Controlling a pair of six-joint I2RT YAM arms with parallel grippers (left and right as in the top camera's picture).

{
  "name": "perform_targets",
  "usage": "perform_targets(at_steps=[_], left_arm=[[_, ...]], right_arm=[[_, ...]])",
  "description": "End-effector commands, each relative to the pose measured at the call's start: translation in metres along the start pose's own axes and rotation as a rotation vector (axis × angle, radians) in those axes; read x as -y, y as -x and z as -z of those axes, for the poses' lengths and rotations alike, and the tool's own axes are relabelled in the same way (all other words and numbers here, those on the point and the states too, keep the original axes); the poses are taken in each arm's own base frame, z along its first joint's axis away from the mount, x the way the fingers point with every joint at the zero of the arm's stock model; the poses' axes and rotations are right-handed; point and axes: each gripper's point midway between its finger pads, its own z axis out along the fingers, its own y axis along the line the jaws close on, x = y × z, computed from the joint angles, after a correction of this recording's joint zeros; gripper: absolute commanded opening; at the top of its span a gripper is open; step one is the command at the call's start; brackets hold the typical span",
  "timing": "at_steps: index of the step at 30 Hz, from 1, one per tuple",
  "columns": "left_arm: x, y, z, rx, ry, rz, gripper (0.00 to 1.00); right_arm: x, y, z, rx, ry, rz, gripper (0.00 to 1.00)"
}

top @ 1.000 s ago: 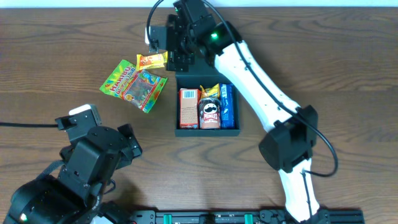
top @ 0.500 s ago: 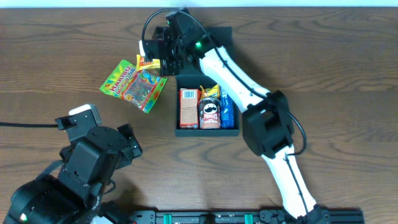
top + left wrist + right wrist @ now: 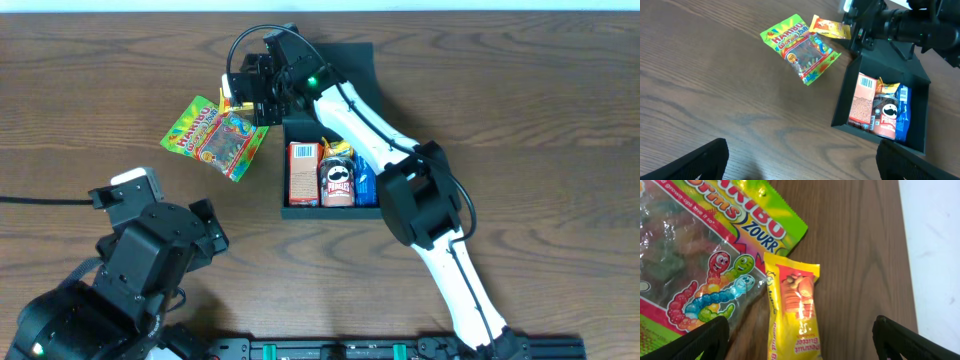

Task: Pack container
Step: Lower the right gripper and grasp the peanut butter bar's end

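Dark wood-grain desk (image 3: 520, 110) carried everything. Nearest the base, the left arm (image 3: 150, 265) sat clear of the work. The left jaws stood wide apart, holding nothing, apparently parked out of the way. Mid-desk lay the container (image 3: 330, 211), its lid flap (image 3: 362, 70) folded back on the far side so snacks could drop in. It already held a red carton (image 3: 303, 172) with a barcode, a Pringles can (image 3: 337, 183) and a blue packet (image 3: 903, 112). Left of it lay a green bag (image 3: 213, 137) printed "HARIBO" and "ZOURR". Farthest, the right arm (image 3: 350, 110) reached across the box. The right jaws hung apart above a yellow packet (image 3: 792, 310), seemingly lettered "Peanut Butter" and probably the next item to pack.
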Motion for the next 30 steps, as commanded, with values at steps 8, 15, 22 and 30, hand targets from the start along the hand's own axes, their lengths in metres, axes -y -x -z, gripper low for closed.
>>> perform_targets(at_steps=[8,15,22,30], left_arm=[[0.0,0.006,0.005,0.02,-0.003,0.003,0.95],[0.0,0.006,0.005,0.02,-0.004,0.003,0.95],[0.0,0.006,0.005,0.02,-0.004,0.003,0.95],[0.0,0.006,0.005,0.02,-0.004,0.003,0.95]], right_arm=[[-0.007,-0.024,-0.03,-0.061,-0.029,0.009,0.91],[-0.002,-0.032,-0.037,-0.106,-0.073,0.02,0.88],[-0.004,-0.034,-0.037,-0.127,-0.072,0.019,0.87],[-0.017,-0.04,-0.039,-0.198,-0.045,0.043,0.88]])
